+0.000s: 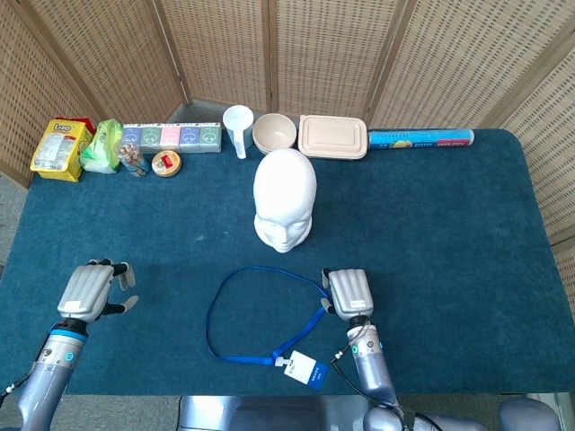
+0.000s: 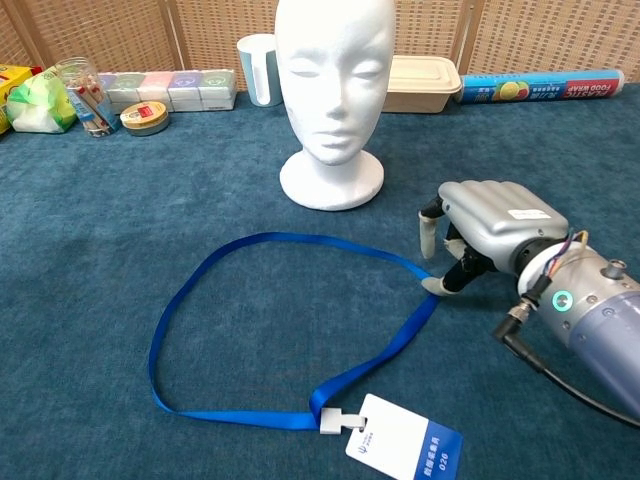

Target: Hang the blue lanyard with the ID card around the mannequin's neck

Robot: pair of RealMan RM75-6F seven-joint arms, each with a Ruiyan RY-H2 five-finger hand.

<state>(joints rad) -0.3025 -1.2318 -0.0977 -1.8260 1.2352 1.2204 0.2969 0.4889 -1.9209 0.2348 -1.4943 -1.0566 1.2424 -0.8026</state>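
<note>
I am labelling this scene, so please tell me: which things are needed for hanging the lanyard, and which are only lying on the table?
Needed: blue lanyard, ID card, mannequin head, right hand, left hand.

Lying about: snack bags, measuring cup, bowl, lidded container, food wrap roll, round tin.
</note>
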